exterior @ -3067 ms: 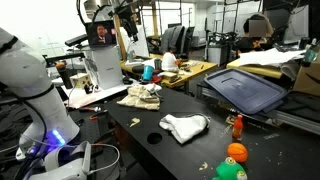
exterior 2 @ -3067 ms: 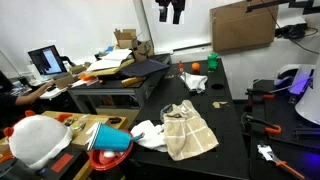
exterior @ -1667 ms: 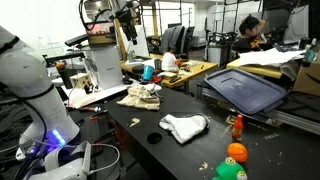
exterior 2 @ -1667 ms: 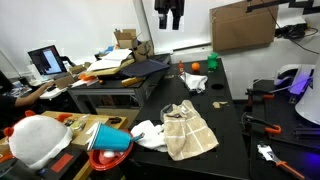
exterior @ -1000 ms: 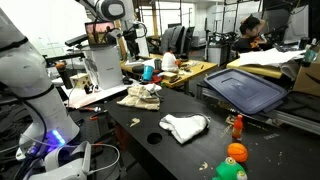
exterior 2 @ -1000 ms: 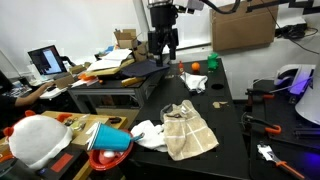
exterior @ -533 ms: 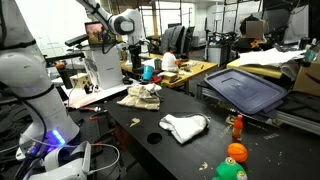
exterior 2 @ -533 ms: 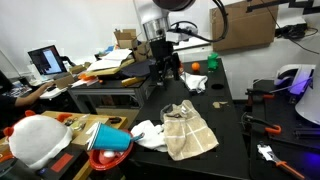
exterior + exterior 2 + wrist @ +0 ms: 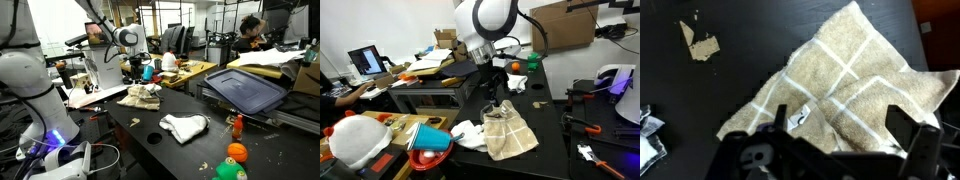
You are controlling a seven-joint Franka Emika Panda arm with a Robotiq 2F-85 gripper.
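Towel point(image 9: 845, 85), beige and checked, lies rumpled on a black table point(image 9: 548, 110) straight beneath the gripper point(image 9: 840, 125), whose fingers stand spread wide and empty, hovering above the towel. A white cloth point(image 9: 468, 133) sits just beside it, a paper scrap point(image 9: 702, 45) farther off; beyond, a crowded lab of benches, a grey lid point(image 9: 245, 90) and a screen point(image 9: 365, 62).
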